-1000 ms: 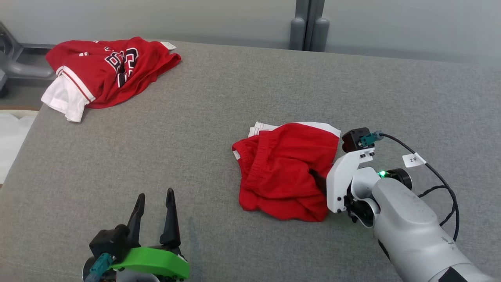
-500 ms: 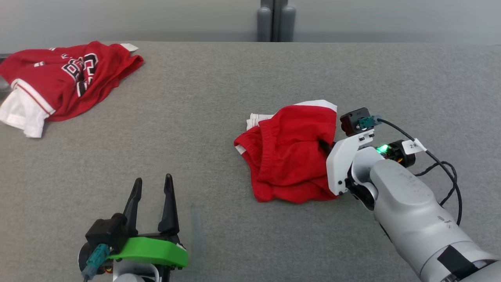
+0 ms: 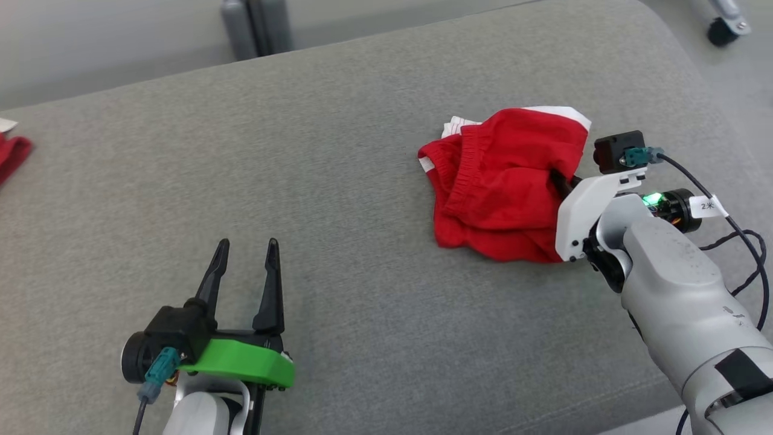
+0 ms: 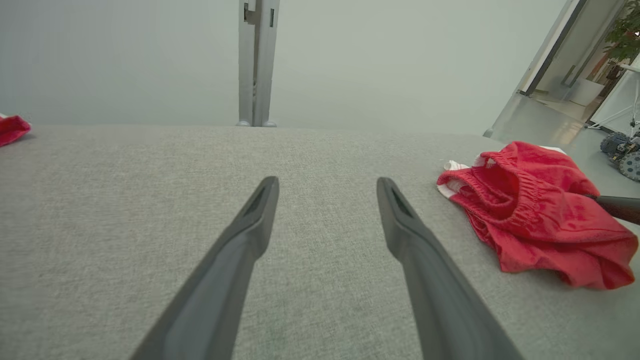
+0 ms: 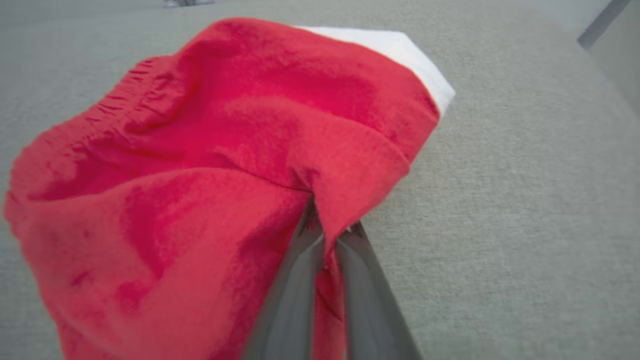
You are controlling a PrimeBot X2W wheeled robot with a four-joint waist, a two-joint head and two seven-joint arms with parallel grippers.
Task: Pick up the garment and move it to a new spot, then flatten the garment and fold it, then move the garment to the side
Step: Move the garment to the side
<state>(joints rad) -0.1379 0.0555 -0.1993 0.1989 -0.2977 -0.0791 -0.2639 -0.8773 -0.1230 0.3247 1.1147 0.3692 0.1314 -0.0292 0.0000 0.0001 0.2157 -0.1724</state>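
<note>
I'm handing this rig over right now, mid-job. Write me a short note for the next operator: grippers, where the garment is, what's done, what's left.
Right gripper: shut on a fold at the right edge of the red shorts.
Left gripper: open, holding nothing, over the grey surface, well apart from the shorts.
Shorts: crumpled in a heap toward the surface's right end. A second red garment sits at the head view's left edge.
Done: grasp made.
Left: carry to the new spot, flatten, fold, move aside.
</note>
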